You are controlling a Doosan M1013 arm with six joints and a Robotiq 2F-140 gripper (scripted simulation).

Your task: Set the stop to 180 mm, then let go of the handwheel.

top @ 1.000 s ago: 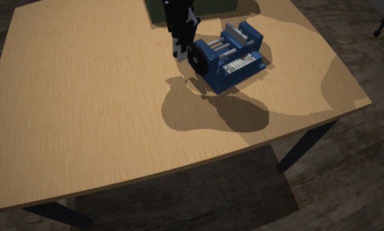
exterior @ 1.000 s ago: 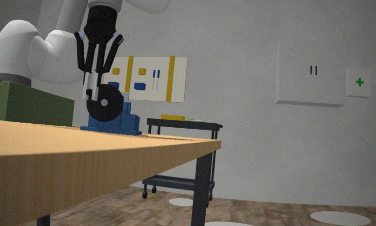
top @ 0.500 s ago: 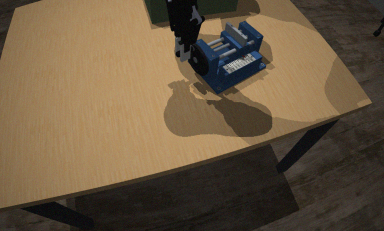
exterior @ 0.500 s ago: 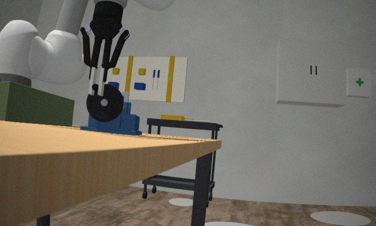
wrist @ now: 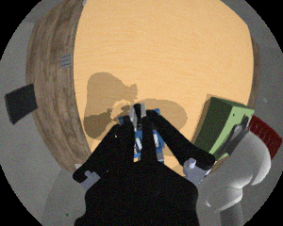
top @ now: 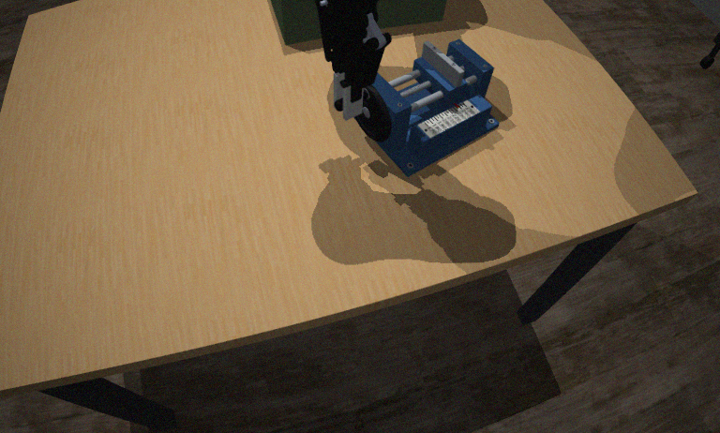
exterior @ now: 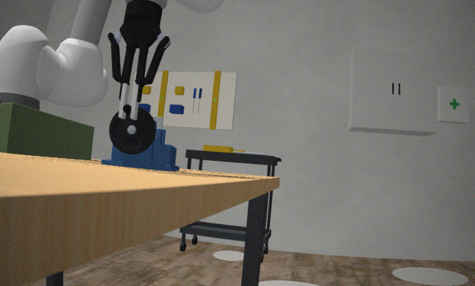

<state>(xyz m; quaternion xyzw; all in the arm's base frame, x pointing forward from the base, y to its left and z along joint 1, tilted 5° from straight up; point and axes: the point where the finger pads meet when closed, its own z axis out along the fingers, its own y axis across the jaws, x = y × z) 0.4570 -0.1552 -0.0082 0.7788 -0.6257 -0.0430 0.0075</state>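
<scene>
The blue fixture [top: 436, 154] [exterior: 166, 156] [wrist: 158, 139] stands on the table with its black handwheel [top: 378, 122] [exterior: 132, 144] facing the long free side. Its grey stop plate [top: 442, 64] [exterior: 159, 122] stands upright on the sliding block near the far end of the rods. The white scale [top: 448, 121] has a small red pointer near its far end; its numbers are too small to read. My gripper [top: 346, 109] [exterior: 128, 115] [wrist: 139, 108] points down and is shut on the handwheel's black knob [exterior: 126, 109], which sits at the top of the wheel, slightly left in the exterior view.
A green block [top: 305, 25] [exterior: 49, 135] [wrist: 209, 122] stands on the wooden table [top: 158, 195] [exterior: 104, 184] [wrist: 165, 47] beside the fixture. The white arm [exterior: 80, 65] [wrist: 245, 165] rises above it. A dark cart [exterior: 234, 156] stands beyond the table's edge.
</scene>
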